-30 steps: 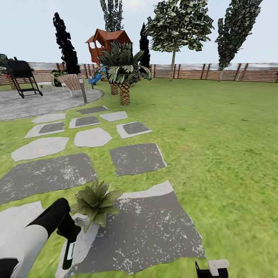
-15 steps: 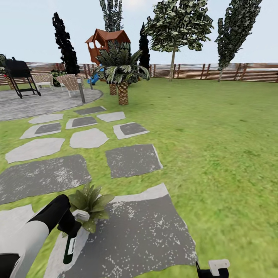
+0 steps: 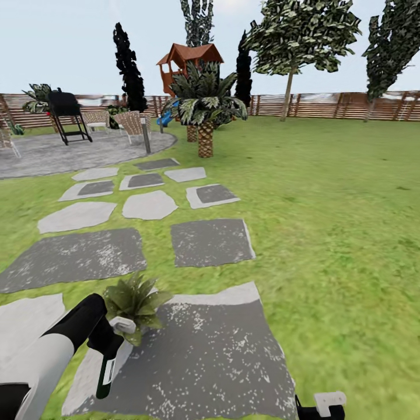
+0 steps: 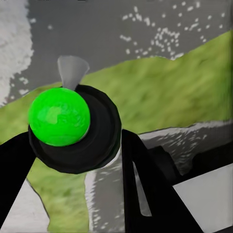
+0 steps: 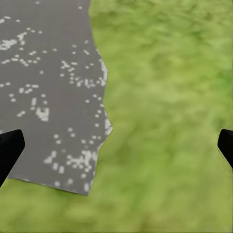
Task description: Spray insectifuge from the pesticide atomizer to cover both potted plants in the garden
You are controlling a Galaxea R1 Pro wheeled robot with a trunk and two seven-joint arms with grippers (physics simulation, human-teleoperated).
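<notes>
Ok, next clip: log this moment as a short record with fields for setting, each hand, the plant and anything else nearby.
setting: lawn with grey stepping stones and a wooden fence
left hand: shut on the atomizer, which points down at a stone
right hand: open, over the stone edge and grass
potted plant: one in view, just beyond the left hand
background: palm, grill, playhouse

It is bright daytime with soft, even light and no strong shadows. The lawn [image 3: 326, 221] looks smeary and blurry, most of all below the right arm's open jaws. Far trees look jagged.
</notes>
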